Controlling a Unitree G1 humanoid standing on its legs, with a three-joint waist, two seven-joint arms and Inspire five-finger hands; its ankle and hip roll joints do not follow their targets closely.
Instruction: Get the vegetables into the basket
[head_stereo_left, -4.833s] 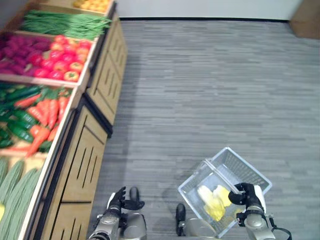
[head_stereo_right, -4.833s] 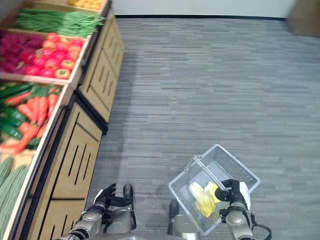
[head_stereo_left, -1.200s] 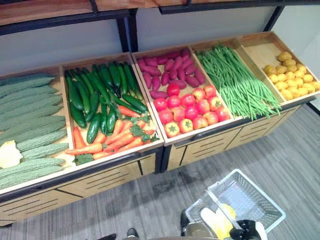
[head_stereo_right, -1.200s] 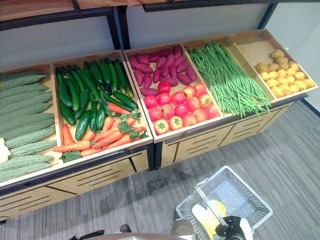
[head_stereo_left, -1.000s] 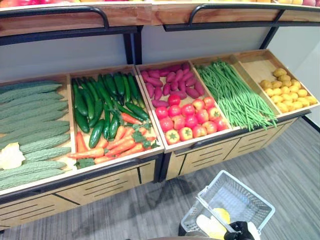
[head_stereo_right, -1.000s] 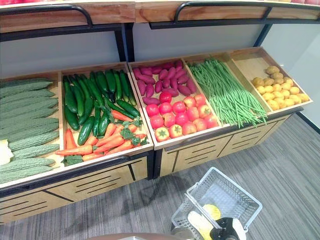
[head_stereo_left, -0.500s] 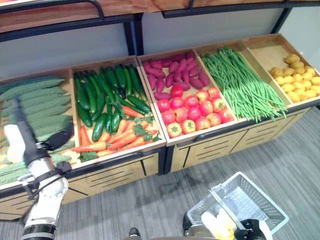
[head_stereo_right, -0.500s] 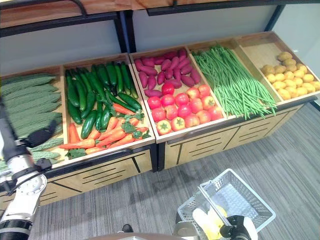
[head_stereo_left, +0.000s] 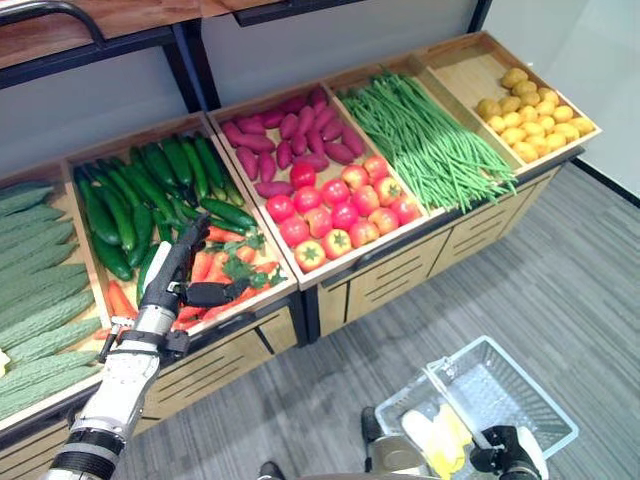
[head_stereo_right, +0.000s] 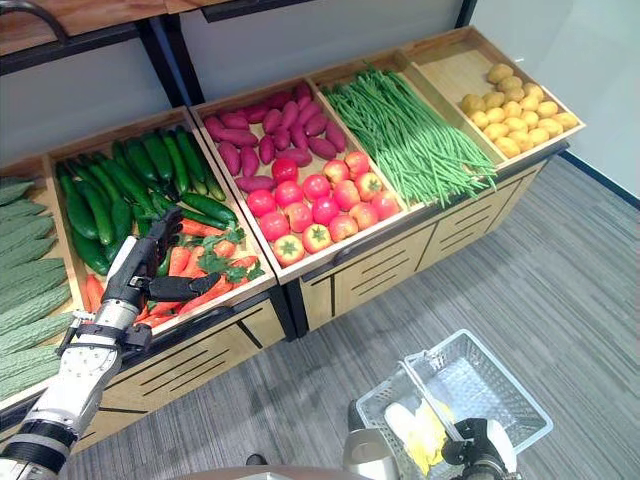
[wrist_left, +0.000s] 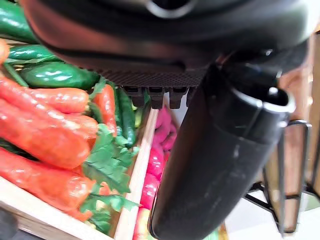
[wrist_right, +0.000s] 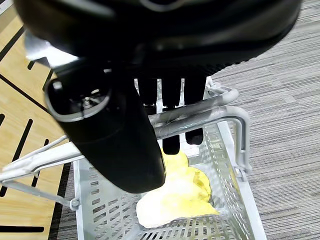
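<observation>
My left hand (head_stereo_left: 178, 268) hangs open just above the carrots (head_stereo_right: 222, 249) at the front of the bin shared with dark green cucumbers (head_stereo_left: 120, 200). In the left wrist view its thumb (wrist_left: 215, 165) stands free over the carrots (wrist_left: 45, 140), and it holds nothing. At the lower right, my right hand (head_stereo_left: 508, 458) is shut on the handle (wrist_right: 200, 117) of the light grey plastic basket (head_stereo_left: 520, 385). The basket hangs over the floor. A pale yellow leafy vegetable (wrist_right: 175, 195) lies in the basket.
The sloped wooden stand holds bins of bitter gourds (head_stereo_left: 35, 290), purple sweet potatoes (head_stereo_left: 275, 140) with tomatoes (head_stereo_left: 335, 205), green beans (head_stereo_left: 420, 140) and small yellow produce (head_stereo_left: 525, 115). A dark shelf rail (head_stereo_left: 130, 40) runs above. Grey floor (head_stereo_left: 560, 280) lies before the stand.
My left hand has moved right from the bitter gourd bin to above the carrots. The camera has shifted too. The right hand still holds the basket handle.
</observation>
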